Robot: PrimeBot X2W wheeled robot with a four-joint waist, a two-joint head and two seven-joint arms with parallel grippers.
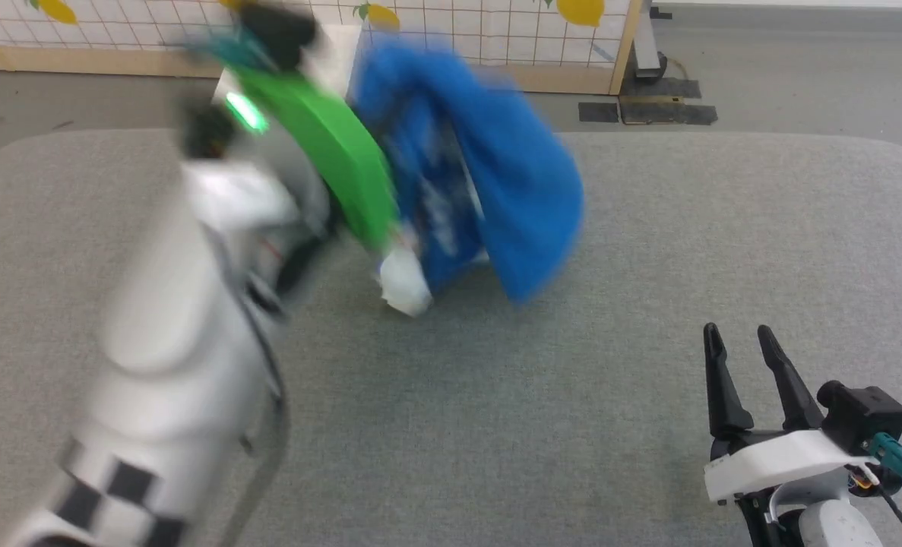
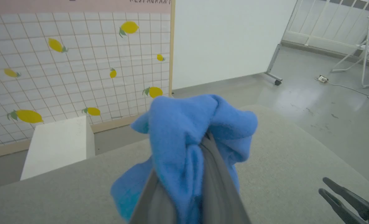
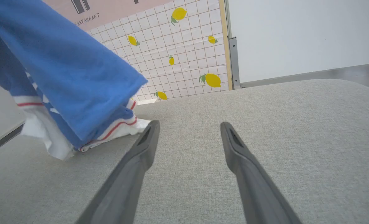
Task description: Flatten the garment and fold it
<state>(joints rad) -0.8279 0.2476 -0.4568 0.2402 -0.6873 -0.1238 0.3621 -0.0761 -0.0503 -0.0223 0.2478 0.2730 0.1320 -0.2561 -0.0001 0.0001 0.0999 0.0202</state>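
Royal-blue garment [image 1: 496, 175], bunched and hanging in loose folds over the far middle of the grey table [image 1: 648, 266]. Shows a white sleeve and thin red stripe trim at its lower end (lowest white corner seemingly touching the tabletop). Pinched at the top in the left gripper [image 2: 207, 137], fingers closed into a wad of blue jersey, left arm up high and blurred. Right gripper [image 1: 739, 342] low at the near right, fingers spread, gripping nothing, well apart from the garment.
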